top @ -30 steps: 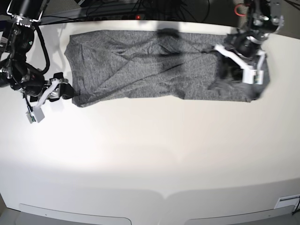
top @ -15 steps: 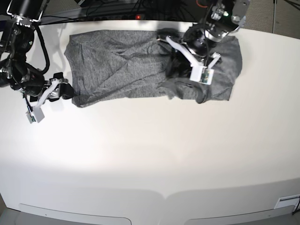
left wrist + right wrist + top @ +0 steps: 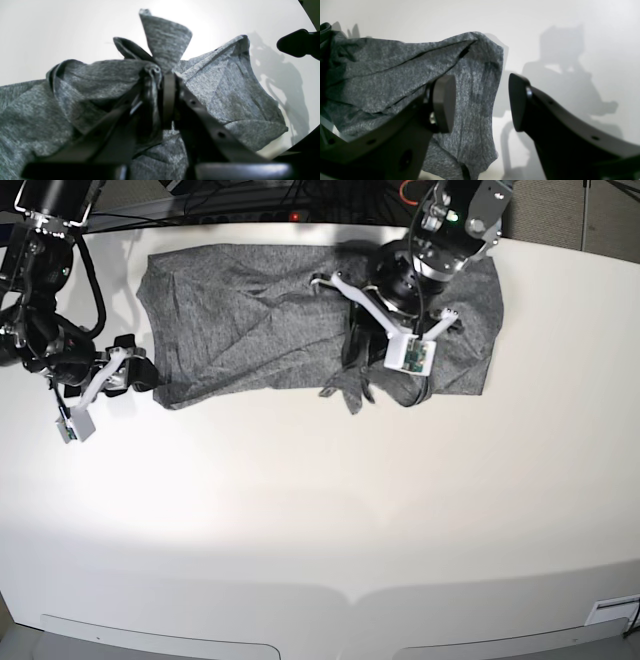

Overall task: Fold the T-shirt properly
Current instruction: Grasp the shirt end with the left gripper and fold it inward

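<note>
The heather-grey T-shirt (image 3: 240, 310) lies spread along the far side of the white table (image 3: 320, 520). Its right end is lifted and doubled back toward the middle. My left gripper (image 3: 358, 358) is shut on a bunched fold of the T-shirt (image 3: 225, 87); in the left wrist view the cloth sticks up from between the shut jaws of the gripper (image 3: 160, 82). My right gripper (image 3: 140, 364) stands open just off the shirt's lower-left corner. In the right wrist view that corner of the T-shirt (image 3: 395, 80) lies behind the left finger (image 3: 443, 102), and nothing is held.
Dark cables and equipment run along the table's far edge (image 3: 300, 215). The near half of the white table shows only bare surface, with a seam near the front edge (image 3: 350, 595).
My left gripper has carried the shirt's right end leftward, from the far right to the shirt's middle, doubling the cloth over itself. The right arm has stayed still.
</note>
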You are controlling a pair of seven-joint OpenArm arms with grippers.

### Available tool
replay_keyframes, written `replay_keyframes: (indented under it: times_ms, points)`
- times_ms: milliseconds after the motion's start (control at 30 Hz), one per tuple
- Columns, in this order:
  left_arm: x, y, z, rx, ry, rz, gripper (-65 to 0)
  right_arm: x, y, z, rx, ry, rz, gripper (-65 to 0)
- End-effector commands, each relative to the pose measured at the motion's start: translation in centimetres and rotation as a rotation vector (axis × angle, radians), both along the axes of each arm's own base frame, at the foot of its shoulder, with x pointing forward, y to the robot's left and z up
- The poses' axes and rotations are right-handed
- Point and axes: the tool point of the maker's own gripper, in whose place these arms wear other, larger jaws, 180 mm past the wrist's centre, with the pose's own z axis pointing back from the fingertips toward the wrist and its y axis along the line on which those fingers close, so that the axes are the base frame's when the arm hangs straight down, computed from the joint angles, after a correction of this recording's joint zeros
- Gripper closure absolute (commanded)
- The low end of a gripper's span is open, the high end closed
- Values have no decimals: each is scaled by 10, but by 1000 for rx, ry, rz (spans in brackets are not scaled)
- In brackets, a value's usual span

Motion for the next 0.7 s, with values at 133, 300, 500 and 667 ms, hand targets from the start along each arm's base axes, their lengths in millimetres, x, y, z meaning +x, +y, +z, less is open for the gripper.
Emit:
replay_keyframes:
  times_ms: [133, 300, 500, 667]
  points:
    - [-1, -16, 20, -46, -79, -86, -306, 9, -2, 14, -4, -51, 11, -338]
    - [4, -14, 26, -31, -130, -82, -314, 9, -2, 14, -5, -52, 11, -338]
    - [34, 13, 25, 197, -206, -61, -314, 8, -2, 13, -5, -48, 12, -338]
    - [60, 47, 1, 281, -148, 9, -314, 5, -2, 11, -11, -28, 15, -338]
